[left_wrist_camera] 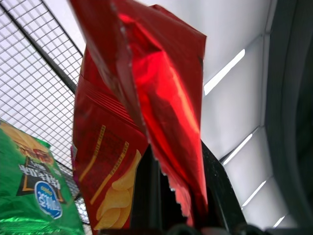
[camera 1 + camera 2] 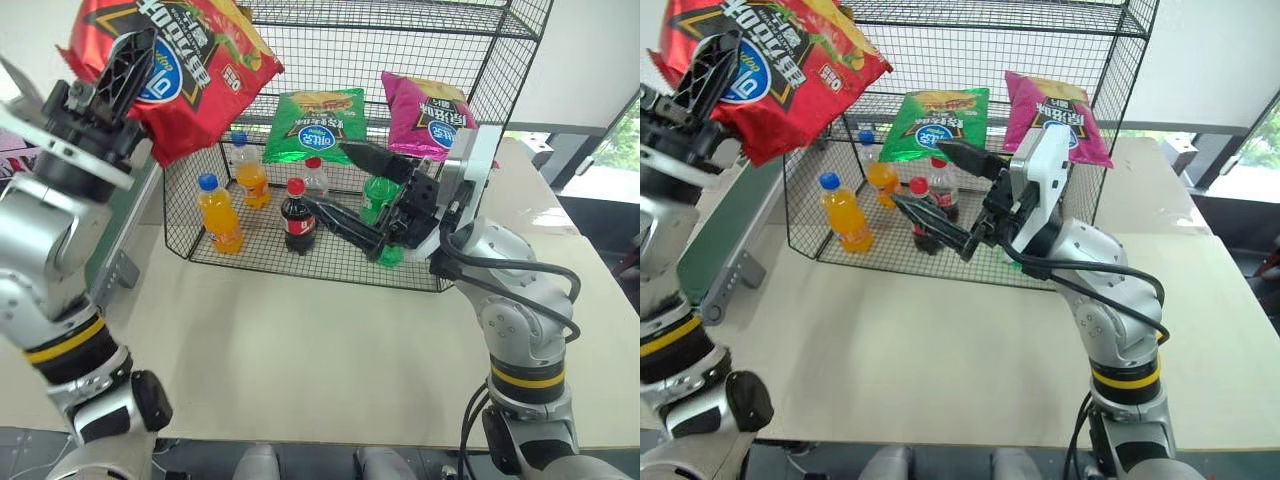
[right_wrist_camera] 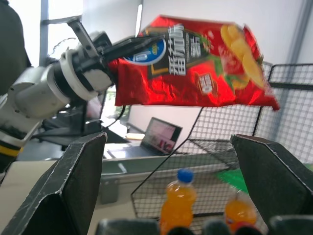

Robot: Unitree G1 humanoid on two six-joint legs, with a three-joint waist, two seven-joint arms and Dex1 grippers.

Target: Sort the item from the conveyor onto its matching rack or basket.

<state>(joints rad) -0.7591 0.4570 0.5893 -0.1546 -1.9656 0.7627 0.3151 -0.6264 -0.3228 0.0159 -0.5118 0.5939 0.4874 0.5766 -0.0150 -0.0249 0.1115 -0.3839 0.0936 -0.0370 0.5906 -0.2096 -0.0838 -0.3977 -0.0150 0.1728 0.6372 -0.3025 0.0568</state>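
The item, a red chip bag (image 2: 190,70) with a blue oval logo, hangs high at the left in front of the black wire rack (image 2: 480,90). My left gripper (image 2: 135,60) is shut on its edge near the logo, and in the left wrist view the black fingers (image 1: 146,196) pinch the bag (image 1: 146,98). My right gripper (image 2: 340,180) stands open with nothing in it, just in front of the rack's lowest tier. The right wrist view shows the bag (image 3: 195,68) above the bottles. The conveyor (image 2: 725,230) runs along the left, below the raised bag.
A green chip bag (image 2: 315,125) and a pink chip bag (image 2: 430,115) lean on the rack's middle tier. Orange bottles (image 2: 218,215), a cola bottle (image 2: 297,218) and a green bottle (image 2: 380,200) stand on the lowest tier. The beige table (image 2: 300,350) spreads in front.
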